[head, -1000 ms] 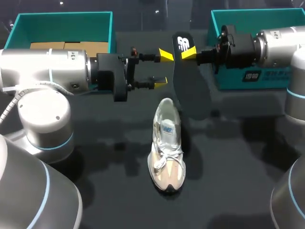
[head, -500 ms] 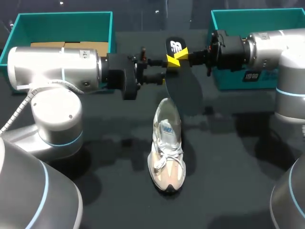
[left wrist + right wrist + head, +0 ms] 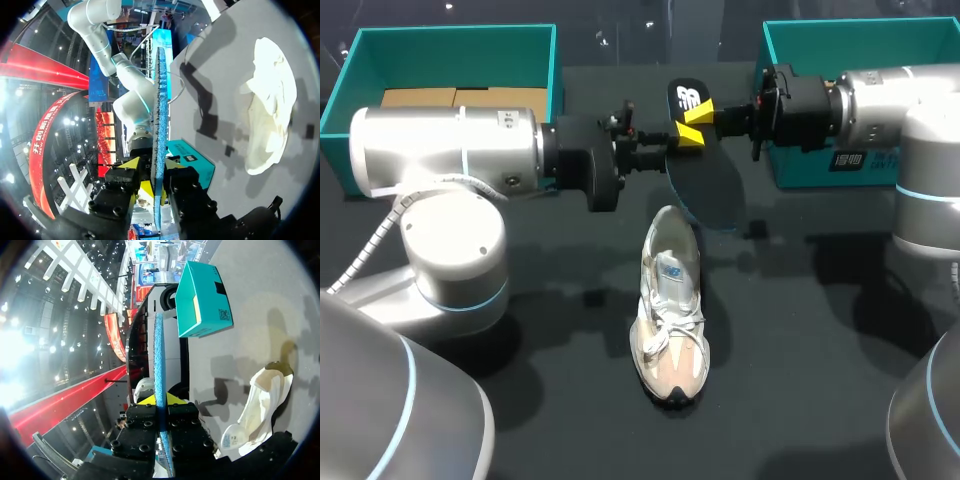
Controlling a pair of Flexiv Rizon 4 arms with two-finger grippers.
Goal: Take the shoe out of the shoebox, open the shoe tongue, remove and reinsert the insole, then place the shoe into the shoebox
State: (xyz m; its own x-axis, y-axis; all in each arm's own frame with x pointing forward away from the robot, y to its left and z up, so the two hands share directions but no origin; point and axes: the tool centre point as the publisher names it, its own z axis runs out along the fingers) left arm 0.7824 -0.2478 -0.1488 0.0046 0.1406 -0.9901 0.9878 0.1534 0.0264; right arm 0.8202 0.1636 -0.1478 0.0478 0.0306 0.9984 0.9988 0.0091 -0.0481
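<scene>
A dark insole (image 3: 705,185) is held flat above the table, behind the heel of a white and beige shoe (image 3: 670,310) that stands upright at the middle. My right gripper (image 3: 698,112) is shut on the insole's far end; in the right wrist view the blue-edged insole (image 3: 159,355) runs straight out from between the right gripper (image 3: 159,399) fingers. My left gripper (image 3: 682,138) comes from the opposite side. Its fingers stand close on either side of the insole (image 3: 159,125), and the left gripper (image 3: 152,162) shows a sliver of gap on one side. The shoe (image 3: 267,115) stands below and in front of it.
A teal box (image 3: 450,40) with brown card inside stands at the back left. A second teal box (image 3: 840,160) stands at the back right, behind my right arm. Both arms stretch level across the back half of the table, above the shoe's heel.
My left gripper moved right to the insole and narrowed its fingers around it. My right gripper carried the insole a little left, then held still.
</scene>
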